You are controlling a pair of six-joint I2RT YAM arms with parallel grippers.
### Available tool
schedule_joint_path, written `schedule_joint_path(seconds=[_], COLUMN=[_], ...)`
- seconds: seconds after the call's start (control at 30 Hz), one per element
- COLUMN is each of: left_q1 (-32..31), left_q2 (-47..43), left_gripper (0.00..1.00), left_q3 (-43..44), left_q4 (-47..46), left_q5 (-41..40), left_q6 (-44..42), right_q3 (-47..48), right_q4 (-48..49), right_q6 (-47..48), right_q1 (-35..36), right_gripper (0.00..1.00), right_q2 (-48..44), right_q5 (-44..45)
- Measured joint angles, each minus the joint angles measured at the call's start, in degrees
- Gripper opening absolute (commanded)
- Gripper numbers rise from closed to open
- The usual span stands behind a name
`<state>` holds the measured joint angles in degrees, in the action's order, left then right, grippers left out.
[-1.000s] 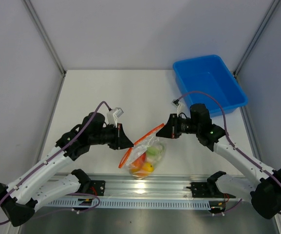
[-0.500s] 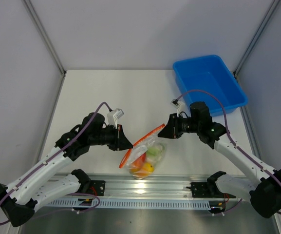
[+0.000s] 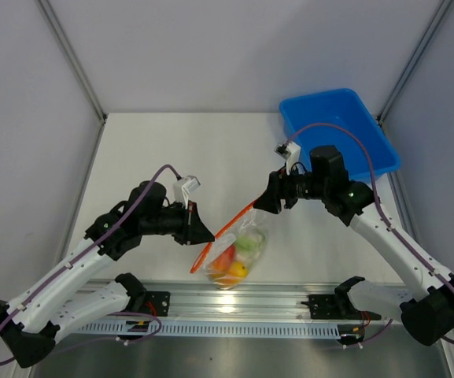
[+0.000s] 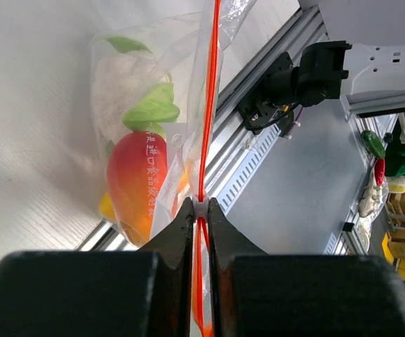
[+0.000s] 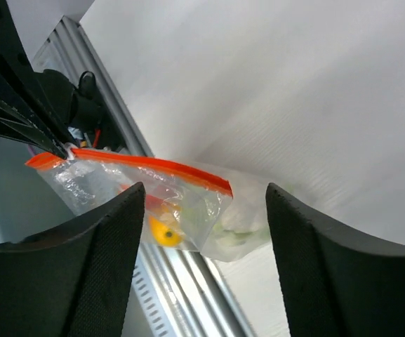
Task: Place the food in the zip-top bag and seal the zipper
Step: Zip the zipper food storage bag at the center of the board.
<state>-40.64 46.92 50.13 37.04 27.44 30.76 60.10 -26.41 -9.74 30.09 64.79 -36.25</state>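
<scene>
- the left gripper (image 4: 201,205) has its two fingers pressed together on the zipper (image 4: 213,105), with the thin orange-red strip pinched between the tips.
- from that pinch the strip runs straight ahead of the left gripper as one narrow line; a short stretch of it passes back between the fingers, towards the wrist.
- the bag (image 4: 111,56) hangs to one side of the strip, just ahead of the left fingertips, clear and crinkled.
- the food is inside the bag: a white-and-green cauliflower piece (image 4: 121,91) furthest from the left gripper, a red-orange piece (image 4: 135,175) nearer to it, and a yellow piece (image 4: 106,207) at the bag's edge beside the red-orange one.
- the right gripper (image 3: 267,203) is spread wide and grips nothing.
- in the right wrist view the far end of the zipper lies out in front of the right gripper, in line with the gap between its fingers (image 5: 83,281) and apart from both.
- seen from above, the two grippers face each other, with the slanted zipper stretching between them and the bag's bulk below that line, nearer the rail (image 3: 227,303) at the edge of the table (image 3: 171,150).
- whether the zipper is pressed shut along its whole length, i cannot tell.
- a blue bin (image 3: 337,134) sits behind the right gripper, well apart from the bag.
</scene>
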Motion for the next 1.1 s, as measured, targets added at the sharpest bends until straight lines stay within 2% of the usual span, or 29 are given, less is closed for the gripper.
schedule_joint_path(seconds=[0.1,0.17,0.37,0.67,1.1], left_q1=[0.0,0.0,0.0,0.0,0.0], left_q2=[-0.2,-0.2,-0.17,-0.07,-0.07], left_gripper=[0.01,0.01,0.01,0.01,0.0], left_q3=[0.0,0.0,0.0,0.0,-0.02], left_q4=[0.0,-0.02,-0.07,-0.07,-0.09], left_q5=[0.24,0.33,1.31,2.01,2.91], left_q6=[0.0,0.02,0.02,0.11,0.24], right_q3=[3.56,4.52,6.91,15.61,17.62], right_q4=[-0.68,0.11,1.81,-2.89,-11.45], right_q6=[3.37,4.92,8.11,15.41,22.23], right_q1=[-0.04,-0.11,0.94,4.04,7.17], right_gripper=[0.82,0.83,0.78,0.72,0.64], right_q2=[0.37,0.35,3.74,13.88,19.76], right_q5=[0.44,-0.94,-8.41,-18.58,-24.0])
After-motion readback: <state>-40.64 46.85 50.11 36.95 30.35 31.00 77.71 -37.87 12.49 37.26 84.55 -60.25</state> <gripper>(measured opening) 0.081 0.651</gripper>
